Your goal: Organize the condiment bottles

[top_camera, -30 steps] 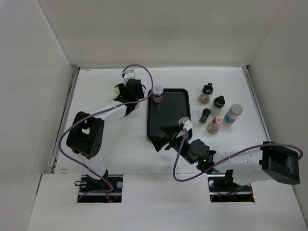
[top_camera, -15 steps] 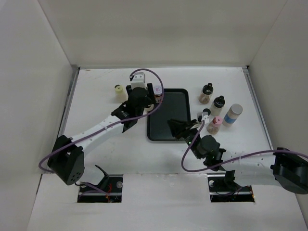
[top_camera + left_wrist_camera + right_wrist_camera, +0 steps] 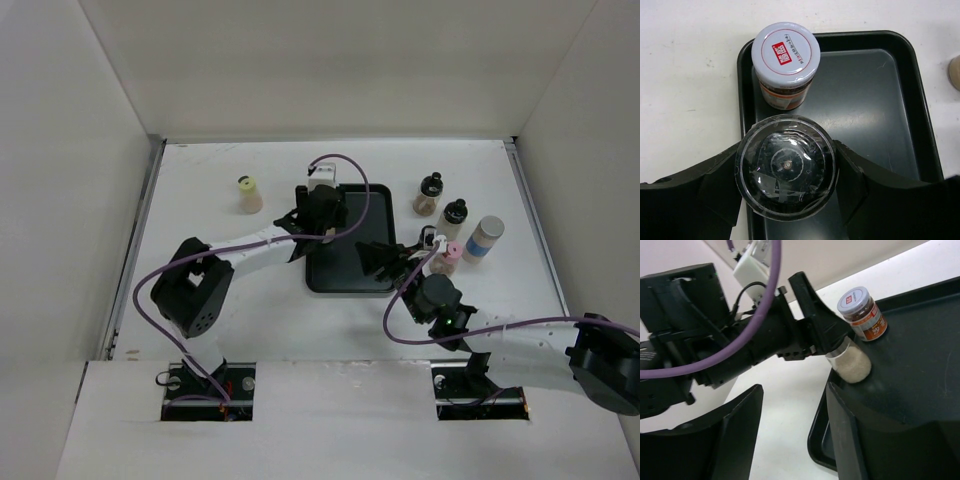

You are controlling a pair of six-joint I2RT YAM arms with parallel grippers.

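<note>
My left gripper (image 3: pixel 318 208) is shut on a bottle of pale powder with a clear-and-black top (image 3: pixel 786 166). It holds the bottle upright over the far left part of the black tray (image 3: pixel 370 215), right by a lavender-capped jar of brown spice (image 3: pixel 785 62) that stands in the tray. The right wrist view shows the held bottle (image 3: pixel 852 362) low at the tray's edge and the jar (image 3: pixel 860 312) behind it. My right gripper (image 3: pixel 385 262) is open and empty over the tray's near right part.
A yellow-capped bottle (image 3: pixel 247 193) stands alone on the left. Right of the tray stand three black-capped bottles (image 3: pixel 429 192) (image 3: pixel 454 217), a pink-capped one (image 3: pixel 447 258) and a white cylinder with a blue band (image 3: pixel 484 238). White walls enclose the table.
My left gripper has moved right from near the yellow-capped bottle to over the tray, carrying its bottle. My right gripper has moved from the tray's near left corner to its near right part.
</note>
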